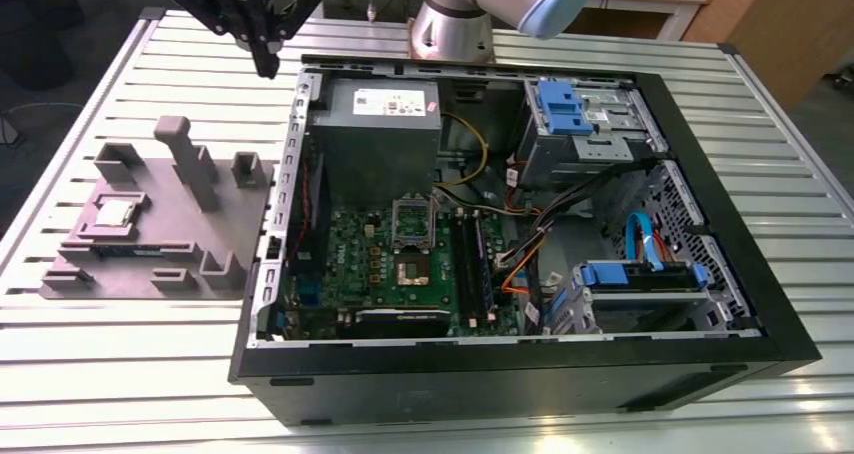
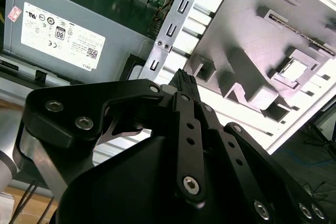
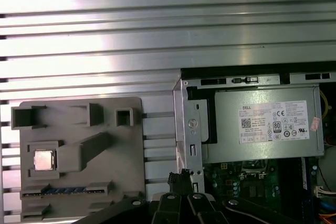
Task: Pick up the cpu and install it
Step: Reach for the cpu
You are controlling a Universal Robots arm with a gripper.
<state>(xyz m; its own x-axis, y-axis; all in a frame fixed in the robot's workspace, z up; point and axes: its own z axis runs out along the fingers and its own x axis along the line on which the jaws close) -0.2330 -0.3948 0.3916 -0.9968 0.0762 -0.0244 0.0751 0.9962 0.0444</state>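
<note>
So you're right at the start of this one: I'd say the pick hasn't begun. The gripper (image 1: 267, 66) hangs above the slatted table (image 1: 94, 384) by the far corner of the open PC case (image 1: 534, 374), fingers pinched together with nothing between them. The cpu (image 1: 115, 211) sits flat in a square pocket of the grey fixture block (image 1: 160, 254), on the exterior view's left of the case, well apart from the gripper. My guess is the grab calls for spreading those fingers and lining up square over the chip. The exterior view gives you the socket (image 1: 411, 270) on the motherboard (image 1: 360, 264), its frame flipped up. The first wrist view looks down on the cpu (image 3: 44, 160) and the power supply (image 3: 262, 124), handy for centring.
</note>
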